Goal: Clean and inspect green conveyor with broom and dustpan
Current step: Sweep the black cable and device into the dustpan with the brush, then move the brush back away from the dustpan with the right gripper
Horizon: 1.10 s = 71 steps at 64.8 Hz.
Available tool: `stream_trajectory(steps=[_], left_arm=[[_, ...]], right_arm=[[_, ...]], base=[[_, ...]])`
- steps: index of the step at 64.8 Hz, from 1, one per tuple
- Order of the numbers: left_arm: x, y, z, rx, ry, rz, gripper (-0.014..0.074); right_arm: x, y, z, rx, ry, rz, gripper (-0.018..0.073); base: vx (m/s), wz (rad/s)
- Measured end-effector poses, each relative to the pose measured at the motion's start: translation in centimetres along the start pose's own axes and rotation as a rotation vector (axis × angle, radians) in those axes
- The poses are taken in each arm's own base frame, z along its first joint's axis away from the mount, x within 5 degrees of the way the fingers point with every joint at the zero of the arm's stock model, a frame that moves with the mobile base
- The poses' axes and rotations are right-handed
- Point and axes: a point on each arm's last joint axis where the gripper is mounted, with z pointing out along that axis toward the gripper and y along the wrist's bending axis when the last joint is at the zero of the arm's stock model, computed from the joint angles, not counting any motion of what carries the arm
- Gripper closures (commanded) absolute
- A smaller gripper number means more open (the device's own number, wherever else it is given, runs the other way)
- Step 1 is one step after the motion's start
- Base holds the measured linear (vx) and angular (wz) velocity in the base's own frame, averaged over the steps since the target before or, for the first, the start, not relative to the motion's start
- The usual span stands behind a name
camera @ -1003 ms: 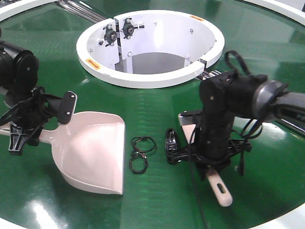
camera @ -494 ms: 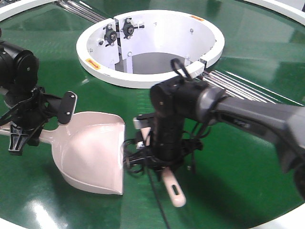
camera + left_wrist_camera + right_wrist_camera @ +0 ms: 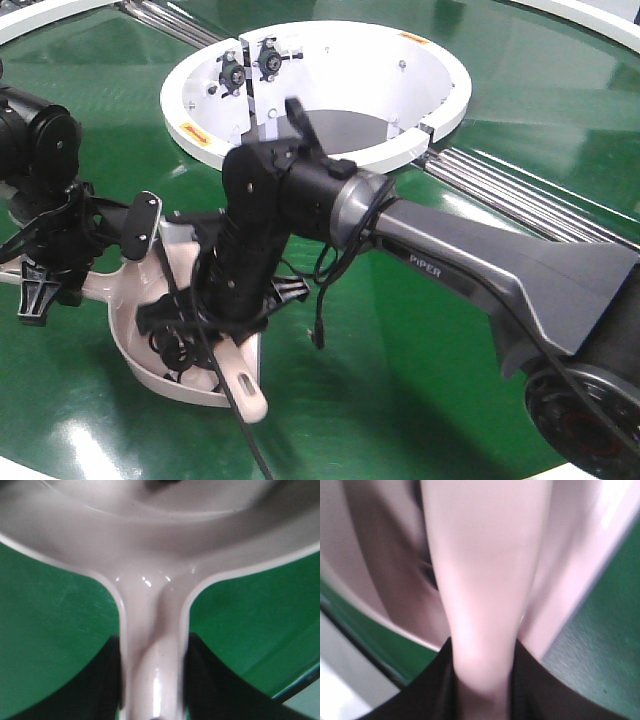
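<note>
Left pincer [image 3: 52,272] clamps the dustpan [image 3: 120,325] by its handle in the front view. The pan's long axis runs left to right on the green conveyor [image 3: 400,390], mouth facing right. Right pincer [image 3: 218,330] grips the broom [image 3: 243,385] over the pan, its slotted handle end pointing toward the camera.

Left wrist view: the dustpan [image 3: 152,630] handle runs straight out from between the dark fingers [image 3: 95,685], widening into the scoop.

Right wrist view, blurred: the broom [image 3: 482,580] handle leads away from between the fingers [image 3: 540,692].
</note>
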Motion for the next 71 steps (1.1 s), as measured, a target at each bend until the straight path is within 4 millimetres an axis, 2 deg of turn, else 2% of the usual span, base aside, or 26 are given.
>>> stream_trajectory(steps=[18,28,35,49,59,71], left_arm=[[0.0,0.0,0.0,0.0,0.0,0.0,0.0602],[0.0,0.0,0.0,0.0,0.0,0.0,0.0602],[0.0,0.0,0.0,0.0,0.0,0.0,0.0602],[0.0,0.0,0.0,0.0,0.0,0.0,0.0602],[0.0,0.0,0.0,0.0,0.0,0.0,0.0602],[0.0,0.0,0.0,0.0,0.0,0.0,0.0602]], right_arm=[[-0.3,-1.1,-2.4,0.093,-0.072,0.011,0.0562],[-0.4,-2.3,-4.6,0.11,-0.117,0.033,0.056],[0.0,-3.9,-6.2,0.123,-0.136,0.066,0.056],[3.3,-9.1,-7.8,0.24,-0.089,0.148,0.056],[6.9,-12.8,-8.0,0.311,-0.018,0.22,0.056],[11.1,-16.3,-7.6,0.327,0.041,0.293,0.056]], base=[[0.0,0.0],[0.0,0.0],[0.0,0.0],[0.0,0.0],[0.0,0.0],[0.0,0.0]])
